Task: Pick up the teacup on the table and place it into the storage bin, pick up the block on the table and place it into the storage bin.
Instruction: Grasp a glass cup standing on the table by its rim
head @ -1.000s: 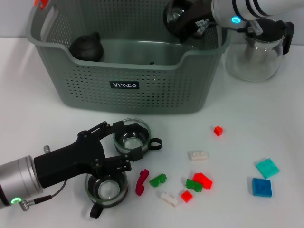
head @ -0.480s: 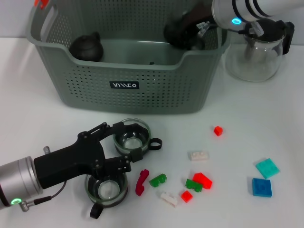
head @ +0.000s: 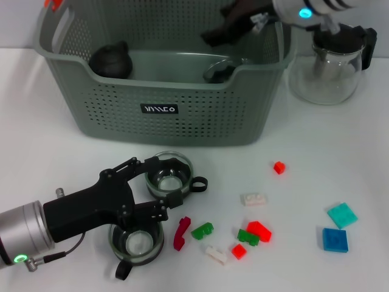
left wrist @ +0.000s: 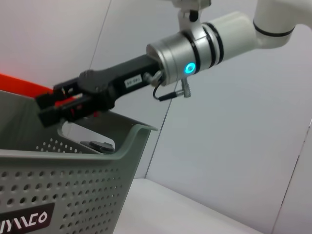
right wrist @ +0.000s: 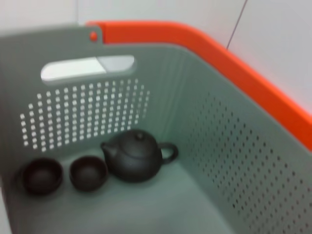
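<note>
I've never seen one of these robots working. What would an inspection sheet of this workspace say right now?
Surface: white table.
Job's things: storage bin holds a dark teapot, two dark cups and a glass teacup; two glass teacups and scattered blocks lie on the table.
Clutter: glass teapot beside the bin.
Grippers: left tool open above the nearer teacups; right tool open above the bin.
Cables: thin wire at the left wrist.
Surroundings: pale wall.
</note>
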{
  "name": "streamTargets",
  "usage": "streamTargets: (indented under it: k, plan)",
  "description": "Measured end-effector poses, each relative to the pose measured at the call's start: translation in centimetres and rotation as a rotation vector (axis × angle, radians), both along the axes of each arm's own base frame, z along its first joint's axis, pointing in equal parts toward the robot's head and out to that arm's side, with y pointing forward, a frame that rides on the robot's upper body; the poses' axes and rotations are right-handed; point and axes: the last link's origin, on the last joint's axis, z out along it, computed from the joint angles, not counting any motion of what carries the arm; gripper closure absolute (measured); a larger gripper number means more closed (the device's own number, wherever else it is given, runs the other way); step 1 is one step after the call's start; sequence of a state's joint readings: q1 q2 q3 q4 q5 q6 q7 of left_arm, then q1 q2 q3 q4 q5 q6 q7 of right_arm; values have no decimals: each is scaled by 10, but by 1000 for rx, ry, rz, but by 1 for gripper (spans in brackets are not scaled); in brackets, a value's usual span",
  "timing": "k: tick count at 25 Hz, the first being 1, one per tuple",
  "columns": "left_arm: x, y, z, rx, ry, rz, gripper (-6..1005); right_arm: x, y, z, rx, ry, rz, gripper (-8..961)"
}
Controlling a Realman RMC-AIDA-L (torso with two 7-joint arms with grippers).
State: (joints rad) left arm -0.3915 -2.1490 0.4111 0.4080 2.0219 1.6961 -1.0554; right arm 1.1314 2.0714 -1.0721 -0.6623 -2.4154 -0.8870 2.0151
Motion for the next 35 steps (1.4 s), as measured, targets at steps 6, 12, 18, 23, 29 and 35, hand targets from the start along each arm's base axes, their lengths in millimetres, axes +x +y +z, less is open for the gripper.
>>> streamTargets:
  k: [6,12,18,23,29,35]
  plan:
    - [2,1,2,-13,-10,-8,50,-19,-14,24,12,90,78,216]
    - [0,-1,7,-21,1,-23,51,-21,-52,49,-92,308,178,164]
    - [0,-8,16,-51,20,-86,51,12,-106,59,-263,443,262,164]
    - [-8,0,47,-117,147,-106,51,47,-139,52,-392,436,237,164]
    - [-18,22,72,-140,350,13,52,75,-157,42,-454,413,156,165]
    - [-10,36,89,-194,523,84,52,92,-157,36,-471,379,74,164]
